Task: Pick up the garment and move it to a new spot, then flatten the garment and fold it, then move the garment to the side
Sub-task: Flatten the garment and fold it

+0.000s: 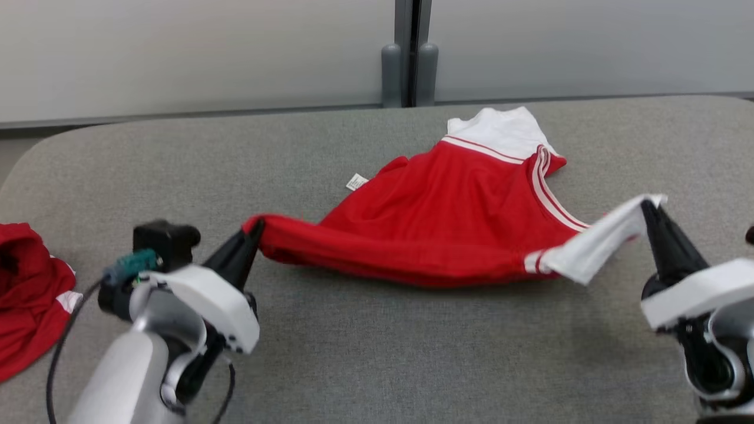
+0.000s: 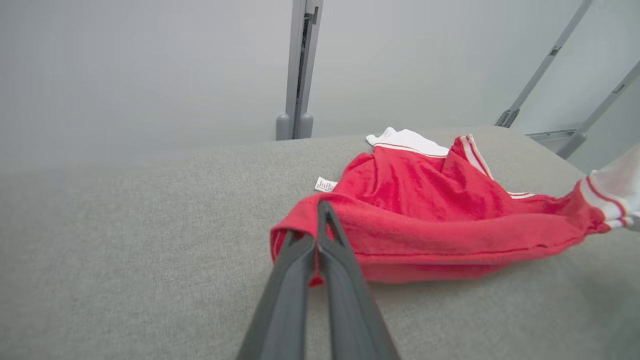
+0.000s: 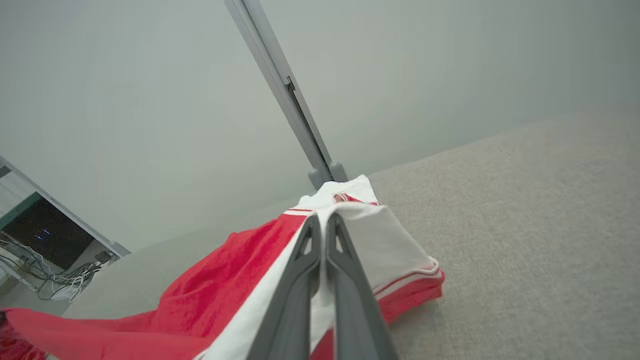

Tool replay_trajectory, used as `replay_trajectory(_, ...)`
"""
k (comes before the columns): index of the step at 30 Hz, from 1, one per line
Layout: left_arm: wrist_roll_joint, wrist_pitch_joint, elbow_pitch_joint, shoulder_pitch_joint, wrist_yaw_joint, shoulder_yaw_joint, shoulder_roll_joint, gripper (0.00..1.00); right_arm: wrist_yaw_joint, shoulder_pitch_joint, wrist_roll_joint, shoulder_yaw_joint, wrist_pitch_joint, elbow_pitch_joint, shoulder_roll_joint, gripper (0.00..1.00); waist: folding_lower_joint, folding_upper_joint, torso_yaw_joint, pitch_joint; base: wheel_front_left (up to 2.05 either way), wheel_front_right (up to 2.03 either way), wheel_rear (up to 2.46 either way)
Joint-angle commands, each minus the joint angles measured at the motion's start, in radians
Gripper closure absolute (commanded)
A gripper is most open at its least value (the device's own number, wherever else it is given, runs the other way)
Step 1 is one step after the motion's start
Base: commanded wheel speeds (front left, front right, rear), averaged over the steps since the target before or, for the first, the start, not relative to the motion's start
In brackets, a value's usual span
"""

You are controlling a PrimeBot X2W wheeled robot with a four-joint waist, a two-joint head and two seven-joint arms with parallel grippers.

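The garment (image 1: 447, 218) is a red shirt with white sleeves and white stripes, spread across the grey table (image 1: 377, 353). My left gripper (image 1: 254, 231) is shut on its red left corner, seen close up in the left wrist view (image 2: 320, 212). My right gripper (image 1: 648, 207) is shut on the white sleeve at the right, lifting that edge off the surface; the right wrist view shows the pinched white cloth (image 3: 380, 245) at the gripper (image 3: 322, 220). The garment's near edge hangs stretched between both grippers, while its far part (image 2: 410, 142) rests on the table.
A second red garment (image 1: 26, 288) lies bunched at the table's left edge. A small white label (image 1: 356, 182) sticks out by the shirt. A grey post (image 1: 409, 53) and pale wall panels stand behind the table.
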Motion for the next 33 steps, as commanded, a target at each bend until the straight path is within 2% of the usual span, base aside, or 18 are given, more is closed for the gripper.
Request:
replay_trajectory(1,-0.007,-0.002,0.012,-0.060,-0.005,0.002,0.009,1.00,0.001,-0.048,0.022,0.005,-0.020,0.007,-0.008,1.00,0.0000,0.0000,-0.006,0.049,0.00,0.00,0.00)
replay_trajectory(6,-0.010,0.000,0.108,-0.332,-0.009,-0.032,0.059,1.00,0.001,-0.312,0.079,0.051,-0.094,0.054,-0.043,1.00,0.0000,0.0000,-0.005,0.173,0.00,0.00,0.00)
replay_trajectory(9,-0.029,-0.009,0.174,-0.512,-0.010,-0.090,0.097,1.00,0.001,-0.492,0.111,0.091,-0.148,0.110,-0.062,1.00,0.0000,0.0000,-0.009,0.247,0.00,0.00,0.00)
replay_trajectory(16,-0.116,-0.101,0.319,-0.891,-0.008,-0.200,0.149,1.00,0.001,-0.874,0.176,0.211,-0.237,0.256,-0.140,1.00,0.0000,0.0000,-0.002,0.379,0.00,0.00,0.00)
replay_trajectory(17,-0.116,-0.101,0.319,-0.891,-0.008,-0.200,0.149,1.00,0.001,-0.874,0.176,0.211,-0.237,0.256,-0.140,1.00,0.0000,0.0000,-0.002,0.379,0.00,0.00,0.00)
replay_trajectory(19,-0.143,-0.115,0.372,-0.989,-0.008,-0.211,0.155,1.00,0.001,-0.981,0.193,0.247,-0.265,0.299,-0.155,1.00,0.0000,0.0000,-0.004,0.408,0.00,0.00,0.00)
replay_trajectory(20,-0.165,-0.128,0.427,-1.081,-0.008,-0.221,0.162,1.00,0.001,-1.087,0.204,0.281,-0.294,0.348,-0.167,1.00,0.0000,0.0000,-0.008,0.433,0.00,0.00,0.00)
replay_trajectory(27,-0.244,-0.170,0.597,-1.367,-0.008,-0.218,0.148,1.00,0.001,-1.408,0.238,0.362,-0.370,0.500,-0.176,1.00,0.0000,0.0000,-0.019,0.491,0.00,0.00,0.00)
replay_trajectory(33,-0.238,-0.193,0.703,-1.521,-0.008,-0.302,0.131,1.00,0.001,-1.590,0.251,0.417,-0.401,0.588,-0.185,1.00,0.0000,0.0000,-0.022,0.503,0.00,0.00,0.00)
